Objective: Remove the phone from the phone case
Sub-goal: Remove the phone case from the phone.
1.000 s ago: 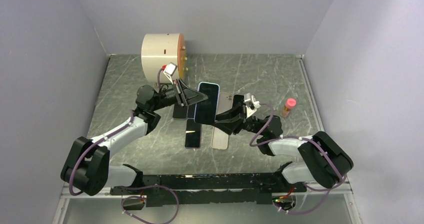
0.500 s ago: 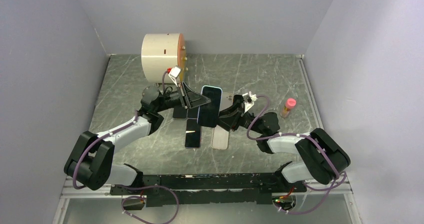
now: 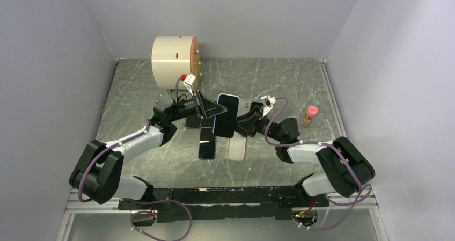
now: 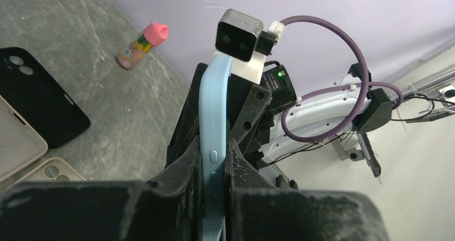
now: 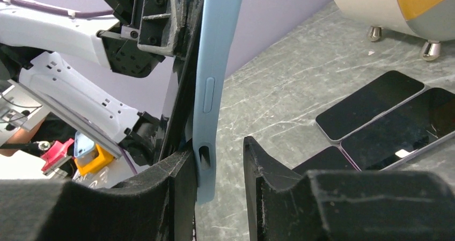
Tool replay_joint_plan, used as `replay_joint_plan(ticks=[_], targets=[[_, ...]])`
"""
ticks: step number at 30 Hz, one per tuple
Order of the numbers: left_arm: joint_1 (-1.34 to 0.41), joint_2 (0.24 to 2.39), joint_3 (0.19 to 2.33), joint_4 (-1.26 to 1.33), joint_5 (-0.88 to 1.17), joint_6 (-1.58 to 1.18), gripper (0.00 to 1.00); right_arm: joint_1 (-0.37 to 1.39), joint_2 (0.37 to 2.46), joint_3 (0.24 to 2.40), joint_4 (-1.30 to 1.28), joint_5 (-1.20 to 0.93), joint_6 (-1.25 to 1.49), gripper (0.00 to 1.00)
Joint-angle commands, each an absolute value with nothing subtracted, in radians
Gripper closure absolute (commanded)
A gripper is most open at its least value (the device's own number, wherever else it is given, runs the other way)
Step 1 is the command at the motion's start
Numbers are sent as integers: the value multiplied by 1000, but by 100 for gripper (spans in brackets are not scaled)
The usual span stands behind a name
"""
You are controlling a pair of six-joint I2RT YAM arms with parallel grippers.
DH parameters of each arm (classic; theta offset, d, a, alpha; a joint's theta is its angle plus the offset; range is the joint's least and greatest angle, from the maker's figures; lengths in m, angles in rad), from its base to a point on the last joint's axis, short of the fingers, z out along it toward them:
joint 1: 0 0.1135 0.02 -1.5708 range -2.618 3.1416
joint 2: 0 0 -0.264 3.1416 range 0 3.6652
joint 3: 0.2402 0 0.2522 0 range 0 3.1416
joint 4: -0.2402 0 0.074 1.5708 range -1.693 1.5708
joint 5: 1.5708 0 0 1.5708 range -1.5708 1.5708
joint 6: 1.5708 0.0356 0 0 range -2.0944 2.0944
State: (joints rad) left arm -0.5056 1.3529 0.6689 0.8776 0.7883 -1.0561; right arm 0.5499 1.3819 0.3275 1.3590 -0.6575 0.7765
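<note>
A phone in a light blue case (image 3: pixel 226 115) is held upright above the table's middle, dark screen toward the top camera. My left gripper (image 3: pixel 213 110) is shut on the case's left edge; in the left wrist view both pads press the blue edge (image 4: pixel 214 107) at my gripper (image 4: pixel 213 155). My right gripper (image 3: pixel 244 124) is at the phone's right side. In the right wrist view my right gripper (image 5: pixel 217 150) is open around the case's lower corner (image 5: pixel 214 80). The case touches the left finger (image 5: pixel 180 171) and stands apart from the right finger (image 5: pixel 257 160).
Bare phones (image 3: pixel 207 143) and empty cases (image 3: pixel 236 147) lie on the table under the held phone. A black case (image 4: pixel 43 104) lies flat. A white cylinder (image 3: pixel 174 56) stands at the back left, and a pink-capped bottle (image 3: pixel 309 115) at the right.
The left gripper carried the phone slightly right and down. The right gripper turned a little, still open, at the phone's right edge.
</note>
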Motion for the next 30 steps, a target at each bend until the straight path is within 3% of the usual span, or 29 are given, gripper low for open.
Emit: replay_joint_plan(ticks=[1, 9, 12, 20, 30], targets=[[-547, 1405, 646, 699, 850, -970, 98, 545, 1372, 458, 1713, -587, 812, 63], [-547, 1344, 708, 290, 607, -707, 97, 545, 1394, 447, 1713, -595, 831, 84], [-547, 1338, 710, 252, 547, -682, 83, 545, 1405, 434, 1713, -596, 847, 100], [-548, 1335, 705, 199, 425, -652, 51, 546, 1417, 397, 1713, -590, 882, 100], [-547, 1302, 722, 139, 307, -637, 33, 554, 1470, 360, 1711, -517, 977, 100]])
